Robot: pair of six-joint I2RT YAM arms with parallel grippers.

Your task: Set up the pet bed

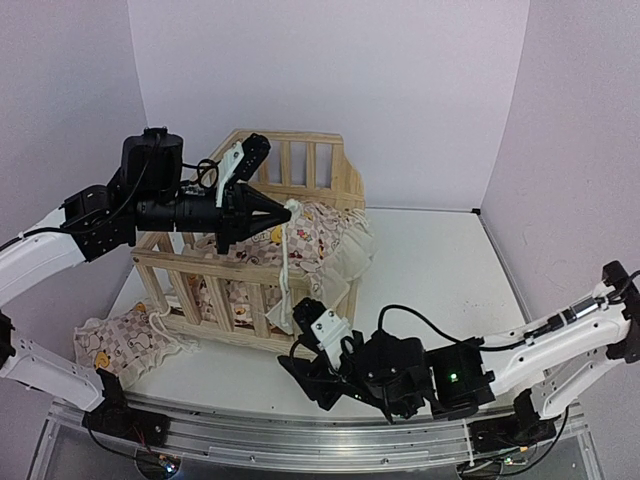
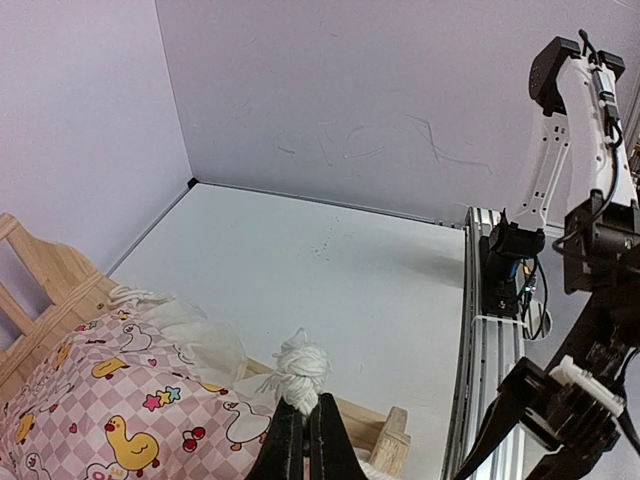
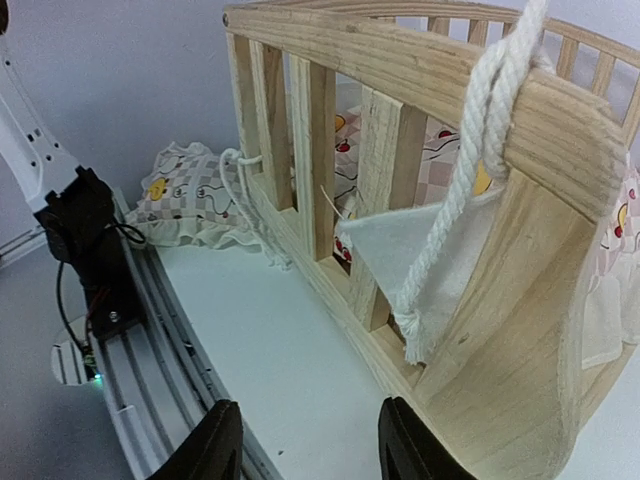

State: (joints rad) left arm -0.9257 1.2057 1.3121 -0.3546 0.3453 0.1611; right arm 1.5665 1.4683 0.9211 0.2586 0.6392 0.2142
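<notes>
Right hand (image 3: 310, 412) apart, empty; left hand (image 1: 281, 211) clamped on tie string (image 1: 289, 250); cushion (image 1: 322, 228) half hidden behind frame (image 1: 250, 268).

The light is bright and soft, and it seems to come from above. The white tabletop (image 1: 440, 270) has no hard shine on it. Pale grey shadows lie under the pet bed (image 1: 200, 262) and by the right arm (image 1: 560, 335) at the tabletop's near edge. The walls look a bit purple. Up close, the left gripper (image 2: 306, 405) and right gripper (image 3: 310, 420) look dark and fuzzy. The wood is sharp, but its rails bend near the picture's edges.
</notes>
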